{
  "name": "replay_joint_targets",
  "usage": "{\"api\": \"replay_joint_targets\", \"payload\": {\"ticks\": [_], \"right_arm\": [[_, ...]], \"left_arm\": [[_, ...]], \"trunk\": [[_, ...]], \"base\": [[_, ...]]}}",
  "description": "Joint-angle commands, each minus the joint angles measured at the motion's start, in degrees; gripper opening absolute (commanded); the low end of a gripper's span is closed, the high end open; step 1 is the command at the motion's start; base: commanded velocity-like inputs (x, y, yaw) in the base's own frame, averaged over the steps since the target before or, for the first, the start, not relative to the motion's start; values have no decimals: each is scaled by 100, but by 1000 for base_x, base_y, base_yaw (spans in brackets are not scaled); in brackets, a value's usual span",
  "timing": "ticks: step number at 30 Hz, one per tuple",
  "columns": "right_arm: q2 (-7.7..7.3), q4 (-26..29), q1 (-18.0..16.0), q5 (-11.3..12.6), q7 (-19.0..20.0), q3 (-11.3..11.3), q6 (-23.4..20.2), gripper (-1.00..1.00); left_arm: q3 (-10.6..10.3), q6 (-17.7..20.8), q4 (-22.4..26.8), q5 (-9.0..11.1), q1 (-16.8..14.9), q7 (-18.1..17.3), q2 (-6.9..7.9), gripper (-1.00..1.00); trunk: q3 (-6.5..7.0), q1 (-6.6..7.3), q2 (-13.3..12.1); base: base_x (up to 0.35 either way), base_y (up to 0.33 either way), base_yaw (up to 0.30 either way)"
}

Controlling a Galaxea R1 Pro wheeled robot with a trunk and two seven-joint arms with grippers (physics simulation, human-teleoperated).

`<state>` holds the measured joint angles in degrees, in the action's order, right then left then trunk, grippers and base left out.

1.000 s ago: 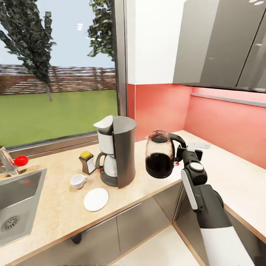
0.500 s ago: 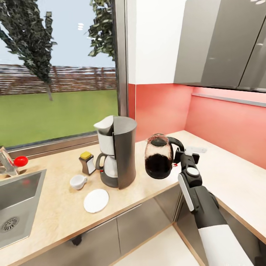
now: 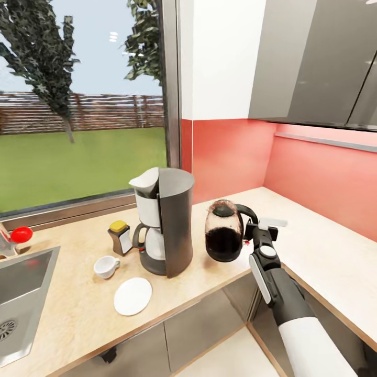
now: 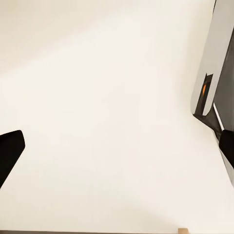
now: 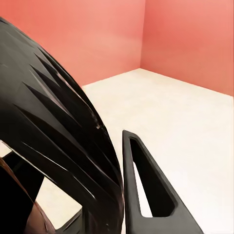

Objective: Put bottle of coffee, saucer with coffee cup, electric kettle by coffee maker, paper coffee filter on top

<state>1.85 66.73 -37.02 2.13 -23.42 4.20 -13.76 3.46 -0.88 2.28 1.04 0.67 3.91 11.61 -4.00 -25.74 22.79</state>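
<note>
Head view: right fingers are clamped on the handle of the electric kettle, which hangs just beyond them, beside the coffee maker over the counter. Rigid and probably heavy (dark liquid inside), it is best held by that handle.

Coral backsplash, grey cabinets, window

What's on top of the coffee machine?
A white paper filter sits on top of the coffee maker, by its grey upright body. What lies inside the filter is hidden.
</note>
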Motion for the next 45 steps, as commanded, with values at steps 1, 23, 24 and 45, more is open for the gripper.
{"api": "replay_joint_targets", "payload": {"ticks": [1,23,24,45], "right_arm": [[-1,-26,-7,-21,-39,17,-10,-100],[23,-1009,-7,-2,-31,19,820,-100],[24,-1015,-7,-2,-31,19,821,-100],[33,-1380,-7,7,-31,19,1191,-100]], "left_arm": [[31,-9,10,11,3,4,-1,100],[40,-9,10,11,3,4,-1,100],[40,-9,10,11,3,4,-1,100],[40,-9,10,11,3,6,-1,100]], "trunk": [[-10,-4,13],[-10,-4,13],[-10,-4,13],[-10,-4,13]], "base": [[50,0,0],[51,1,0],[50,65,0],[43,32,0]]}}
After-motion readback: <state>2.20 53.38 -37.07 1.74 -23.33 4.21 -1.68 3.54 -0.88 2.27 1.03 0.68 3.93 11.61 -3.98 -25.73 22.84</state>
